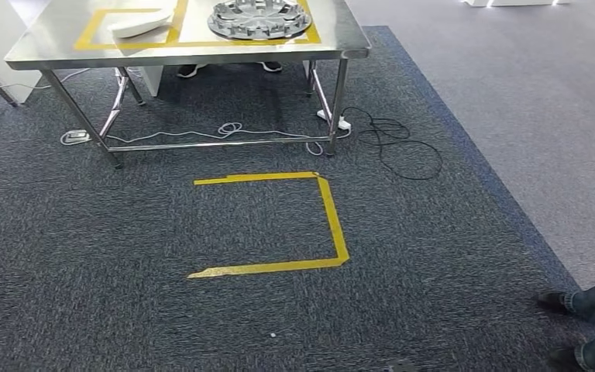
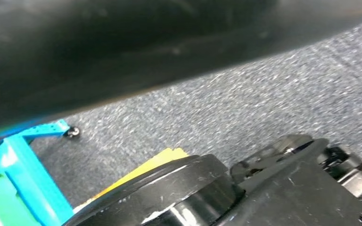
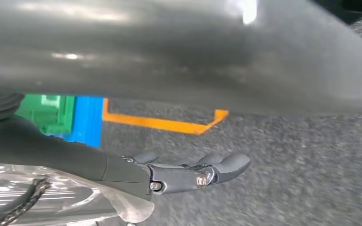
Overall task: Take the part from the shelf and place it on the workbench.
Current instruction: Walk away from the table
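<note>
The steel workbench (image 1: 54, 48) stands ahead at the top of the head view, with yellow tape outlines on its top. A white curved part (image 1: 139, 26) lies in the left outline and a round silver ribbed part (image 1: 259, 18) in the right one. In the right wrist view my right hand (image 3: 193, 172) hangs over the carpet, its dark fingers stretched out with nothing between them. A broad smooth grey surface (image 3: 179, 52) runs close beside the hand; I cannot tell what it is.
A yellow tape bracket (image 1: 329, 221) marks the dark carpet in front of the bench. Cables (image 1: 399, 143) lie by the bench's right leg. A person's shoes (image 1: 585, 306) stand at the lower right. A blue and green shelf frame (image 2: 14, 183) is behind me.
</note>
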Action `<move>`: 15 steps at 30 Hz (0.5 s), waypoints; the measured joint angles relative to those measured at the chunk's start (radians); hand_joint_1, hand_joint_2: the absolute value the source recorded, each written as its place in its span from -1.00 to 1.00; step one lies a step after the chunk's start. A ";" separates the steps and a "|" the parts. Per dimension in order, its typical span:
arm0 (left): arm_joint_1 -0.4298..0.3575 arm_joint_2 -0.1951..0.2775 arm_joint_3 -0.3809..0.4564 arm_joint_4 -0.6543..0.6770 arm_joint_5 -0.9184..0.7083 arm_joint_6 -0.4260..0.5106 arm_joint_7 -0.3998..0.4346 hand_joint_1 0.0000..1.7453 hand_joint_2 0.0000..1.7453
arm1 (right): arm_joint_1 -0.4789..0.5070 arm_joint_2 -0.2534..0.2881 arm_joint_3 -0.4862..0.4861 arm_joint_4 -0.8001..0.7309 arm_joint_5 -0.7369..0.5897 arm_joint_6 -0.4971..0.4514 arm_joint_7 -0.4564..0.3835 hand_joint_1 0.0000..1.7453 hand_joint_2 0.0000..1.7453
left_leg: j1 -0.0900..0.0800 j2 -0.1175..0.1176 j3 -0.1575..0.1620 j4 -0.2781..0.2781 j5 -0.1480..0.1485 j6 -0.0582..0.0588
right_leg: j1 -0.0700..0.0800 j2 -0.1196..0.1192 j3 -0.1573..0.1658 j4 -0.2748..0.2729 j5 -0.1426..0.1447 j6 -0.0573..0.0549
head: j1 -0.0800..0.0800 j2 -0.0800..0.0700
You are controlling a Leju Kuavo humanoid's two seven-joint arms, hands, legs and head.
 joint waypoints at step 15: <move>-0.003 0.002 0.018 -0.003 -0.011 -0.002 0.004 -1.00 -1.00 | -0.009 0.000 -0.054 0.000 -0.041 0.012 -0.020 -1.00 -1.00 | -0.002 -0.002 -0.031 0.010 0.038 -0.025 | 0.006 -0.002 0.176 -0.309 0.101 -0.036 | -0.003 0.000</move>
